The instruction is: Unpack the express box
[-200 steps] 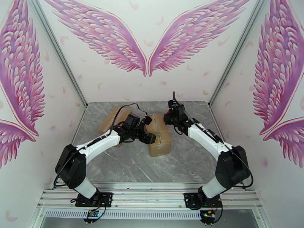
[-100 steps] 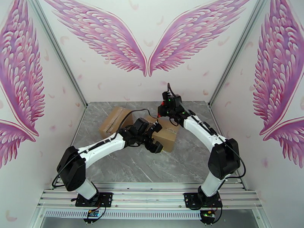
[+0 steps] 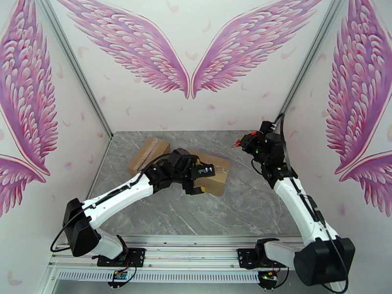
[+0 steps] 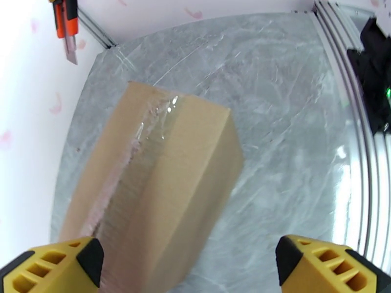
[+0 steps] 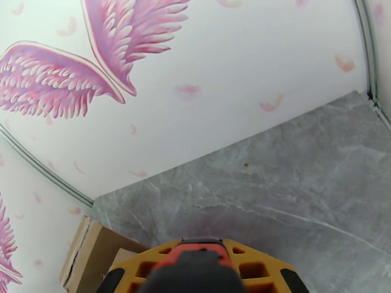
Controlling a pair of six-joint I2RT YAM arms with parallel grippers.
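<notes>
The express box (image 3: pixel 215 168) is a brown cardboard carton lying mid-table; clear tape runs along its top seam (image 4: pixel 161 157). My left gripper (image 3: pixel 201 178) hangs over the carton's near-left end, and its yellow fingers (image 4: pixel 54 264) stand wide apart on either side of the carton without touching it. My right gripper (image 3: pixel 254 143) is raised above the table's right side, clear of the carton. It is shut on an orange and black utility knife (image 3: pixel 241 141), whose blade (image 4: pixel 71 47) sticks out. The knife's handle (image 5: pixel 195 262) sits between the right fingers.
A second cardboard box (image 3: pixel 148 154) lies at the back left, behind my left forearm. A box corner (image 5: pixel 90 255) appears at the lower left of the right wrist view. Bare marble table (image 3: pixel 245 202) stretches to the front and right, bounded by walls and a metal rail (image 3: pixel 196 251).
My right arm has swung away from the carton to the right and up, carrying the knife. My left gripper has moved right along the carton and opened a little wider. The carton has turned.
</notes>
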